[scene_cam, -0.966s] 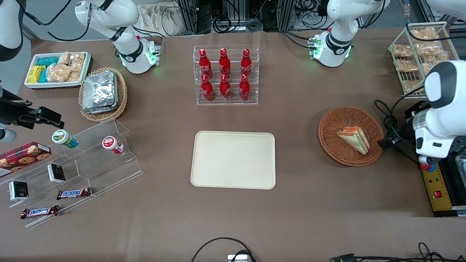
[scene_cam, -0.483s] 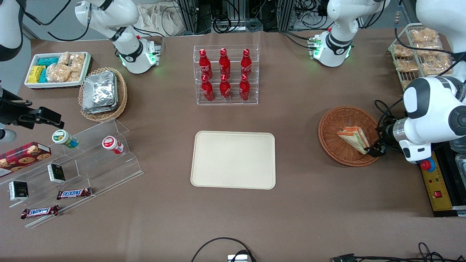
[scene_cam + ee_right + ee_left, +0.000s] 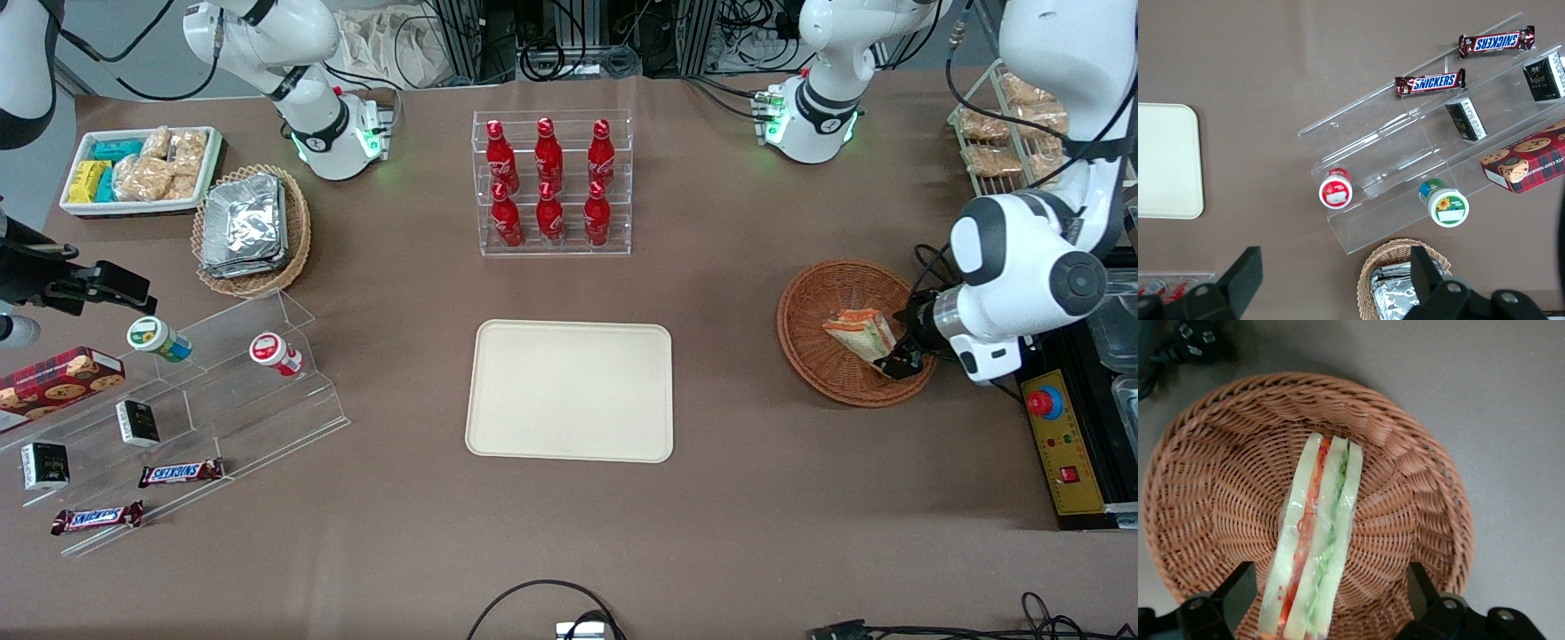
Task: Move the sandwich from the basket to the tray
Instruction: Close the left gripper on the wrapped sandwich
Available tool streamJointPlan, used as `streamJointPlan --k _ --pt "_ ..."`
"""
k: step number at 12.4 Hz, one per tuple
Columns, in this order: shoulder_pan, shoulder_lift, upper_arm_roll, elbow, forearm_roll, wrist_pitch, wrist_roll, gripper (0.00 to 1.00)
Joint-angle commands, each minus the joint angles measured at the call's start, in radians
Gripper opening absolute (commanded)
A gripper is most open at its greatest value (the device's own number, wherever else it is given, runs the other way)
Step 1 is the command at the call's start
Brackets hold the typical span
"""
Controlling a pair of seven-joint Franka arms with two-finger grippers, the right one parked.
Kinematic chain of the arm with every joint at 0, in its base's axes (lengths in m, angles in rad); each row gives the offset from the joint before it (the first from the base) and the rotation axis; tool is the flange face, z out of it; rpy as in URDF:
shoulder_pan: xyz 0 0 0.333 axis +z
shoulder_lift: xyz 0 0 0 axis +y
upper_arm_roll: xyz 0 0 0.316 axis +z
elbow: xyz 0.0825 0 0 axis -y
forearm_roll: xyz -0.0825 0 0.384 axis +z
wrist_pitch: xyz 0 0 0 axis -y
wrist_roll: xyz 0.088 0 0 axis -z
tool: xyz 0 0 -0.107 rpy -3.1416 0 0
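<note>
Lengthwise, the sandwich (image 3: 1315, 540) lies in the basket (image 3: 1418, 487) on its edge, layers up, below the spread fingers (image 3: 1238, 587) of the tool (image 3: 1328, 600); the tray (image 3: 569, 391) lies well apart.

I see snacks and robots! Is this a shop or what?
Probably a robot lab set up like a pretend snack shop: soda bottles in a rack, chocolate bars on clear steps. The open gripper is coming down to a sandwich in its basket.
</note>
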Motion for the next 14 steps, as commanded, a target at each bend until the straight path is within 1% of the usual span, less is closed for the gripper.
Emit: streamJointPlan --k 1,6,10,11,12,13,14 --pt "0.001 -0.036 -0.006 -0.045 -0.012 0.038 -0.012 1.00" --pt "-0.008 -0.007 -0.014 -0.046 -0.014 0.041 -0.013 1.00" --pt "-0.011 0.048 -0.014 -0.043 -0.003 0.064 0.001 0.99" --pt "-0.012 0.048 -0.014 -0.042 -0.003 0.063 0.001 0.84" --pt "-0.012 0.045 -0.014 -0.040 -0.003 0.058 -0.001 0.52" --pt "-0.014 0.037 -0.014 -0.039 -0.003 0.049 0.005 0.09" --pt "-0.014 0.036 -0.016 -0.031 -0.003 0.031 0.005 0.00"
